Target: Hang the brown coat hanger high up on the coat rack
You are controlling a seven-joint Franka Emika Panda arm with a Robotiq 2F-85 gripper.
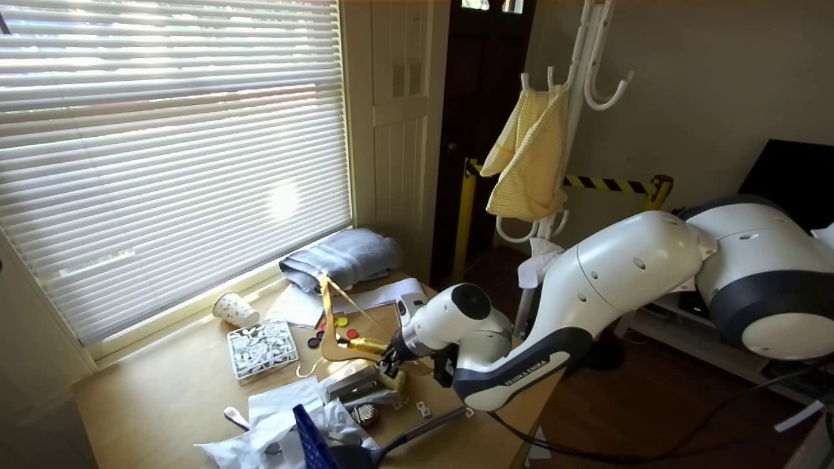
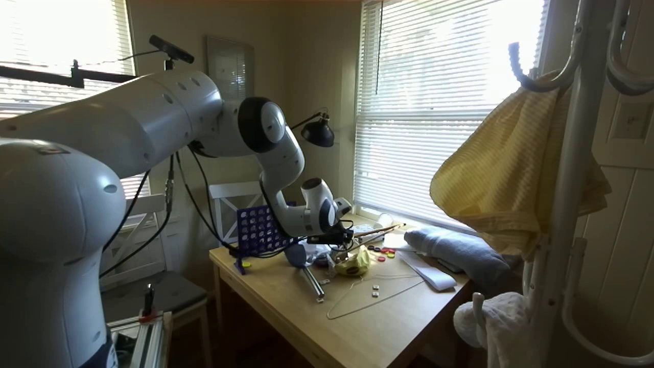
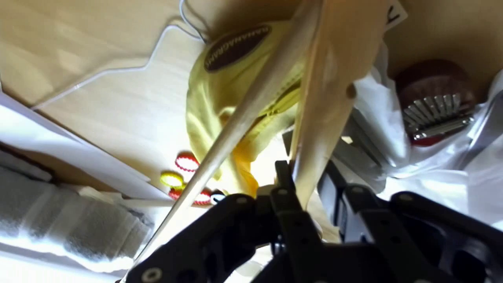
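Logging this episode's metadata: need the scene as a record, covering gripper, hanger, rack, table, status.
held: brown coat hanger
gripper: shut on one hanger bar
coat rack: white pole, upward-curving hooks
on rack: yellow cloth; white cloth lower down
on table: yellow pouch, blue board with holes, paper cup, more
hanger touching table: cannot tell
status: hanger not yet on rack

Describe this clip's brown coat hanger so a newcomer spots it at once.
Start at the table by the window blinds, then follow the Franka arm to its tool. It holds the brown coat hanger: an open triangle of wooden bars, unlike the yellow Bananagrams pouch behind it in the wrist view.
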